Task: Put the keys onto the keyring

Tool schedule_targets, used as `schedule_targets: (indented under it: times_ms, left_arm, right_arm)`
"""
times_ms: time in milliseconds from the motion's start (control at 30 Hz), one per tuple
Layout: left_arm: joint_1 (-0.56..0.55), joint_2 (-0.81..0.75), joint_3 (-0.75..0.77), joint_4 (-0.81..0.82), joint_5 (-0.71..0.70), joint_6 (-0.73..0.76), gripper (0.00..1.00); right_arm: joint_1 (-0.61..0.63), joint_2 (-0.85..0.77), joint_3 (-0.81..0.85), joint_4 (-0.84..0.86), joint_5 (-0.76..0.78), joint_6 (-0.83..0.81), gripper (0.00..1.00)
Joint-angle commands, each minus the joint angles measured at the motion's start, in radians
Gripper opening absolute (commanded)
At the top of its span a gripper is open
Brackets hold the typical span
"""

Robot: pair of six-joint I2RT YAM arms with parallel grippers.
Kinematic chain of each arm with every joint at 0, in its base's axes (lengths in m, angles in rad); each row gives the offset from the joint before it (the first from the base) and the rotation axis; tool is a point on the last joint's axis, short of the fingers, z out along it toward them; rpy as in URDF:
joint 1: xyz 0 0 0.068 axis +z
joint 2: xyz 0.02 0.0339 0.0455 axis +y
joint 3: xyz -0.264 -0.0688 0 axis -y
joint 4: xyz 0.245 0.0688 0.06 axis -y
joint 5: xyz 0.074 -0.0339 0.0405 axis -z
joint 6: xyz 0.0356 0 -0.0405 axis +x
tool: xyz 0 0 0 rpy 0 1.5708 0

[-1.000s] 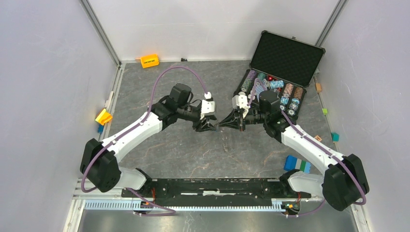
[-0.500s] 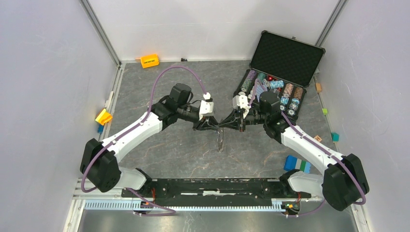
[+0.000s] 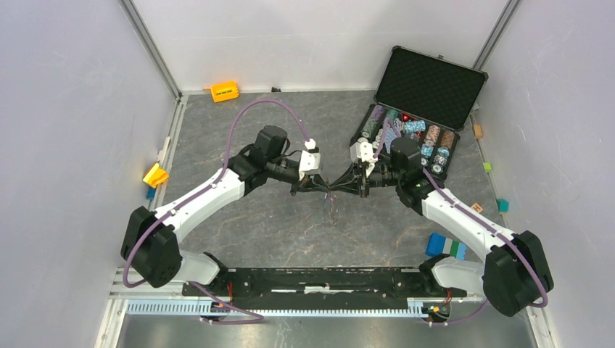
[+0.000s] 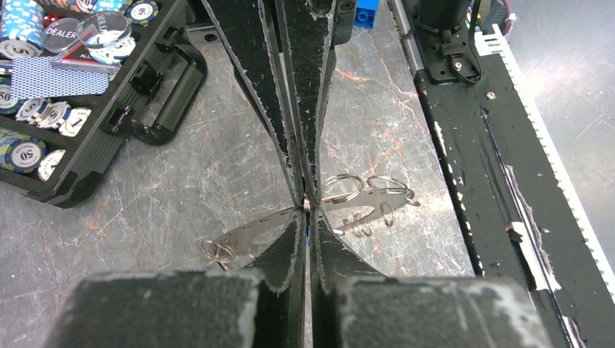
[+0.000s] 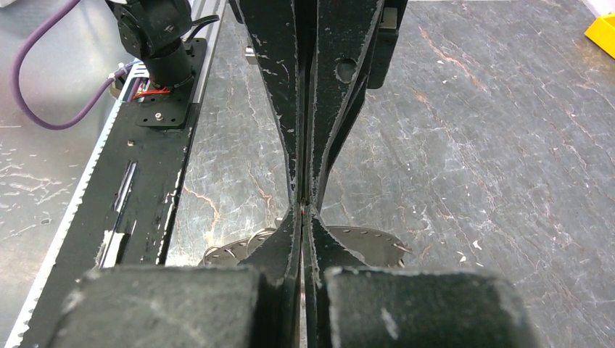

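left gripper (image 4: 307, 210) and right gripper (image 5: 303, 214) are pinched shut on the hanging keyring (image 4: 250, 232), which could be twisted loose and dropped if either is tugged.

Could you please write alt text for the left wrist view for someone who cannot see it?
The left gripper and right gripper, both shut, meet tip to tip, pinching the silvery keyring above a grey marbled table. An open poker chip case sits upper left.
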Motion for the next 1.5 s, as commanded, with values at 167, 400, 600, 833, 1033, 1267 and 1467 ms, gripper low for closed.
schedule_targets:
  times_ms: [167,400,600,833,1033,1267,1467]
  left_arm:
    - [-0.023,-0.055,0.039,-0.074,-0.204,-0.052,0.02]
    - [-0.074,-0.044,0.144,-0.258,-0.434,-0.051,0.02]
    - [-0.121,-0.055,0.178,-0.303,-0.544,-0.071,0.02]
    - [-0.162,-0.063,0.177,-0.309,-0.589,-0.083,0.02]
    - [-0.171,-0.059,0.184,-0.307,-0.582,-0.097,0.02]
    - [-0.176,-0.067,0.171,-0.287,-0.572,-0.114,0.02]
    - [-0.176,-0.067,0.165,-0.287,-0.565,-0.120,0.02]
  right_arm:
    - [-0.018,0.003,0.032,-0.040,0.042,-0.059,0.15]
    - [-0.017,0.024,0.092,-0.091,0.031,-0.066,0.39]
    - [-0.015,0.071,0.116,-0.080,-0.020,-0.036,0.49]
    - [-0.001,0.110,0.114,0.006,-0.047,0.034,0.47]
    - [0.013,0.138,0.105,0.024,-0.055,0.050,0.47]
    - [0.025,0.166,0.097,0.056,-0.067,0.075,0.39]
    - [0.030,0.180,0.099,0.059,-0.071,0.076,0.32]
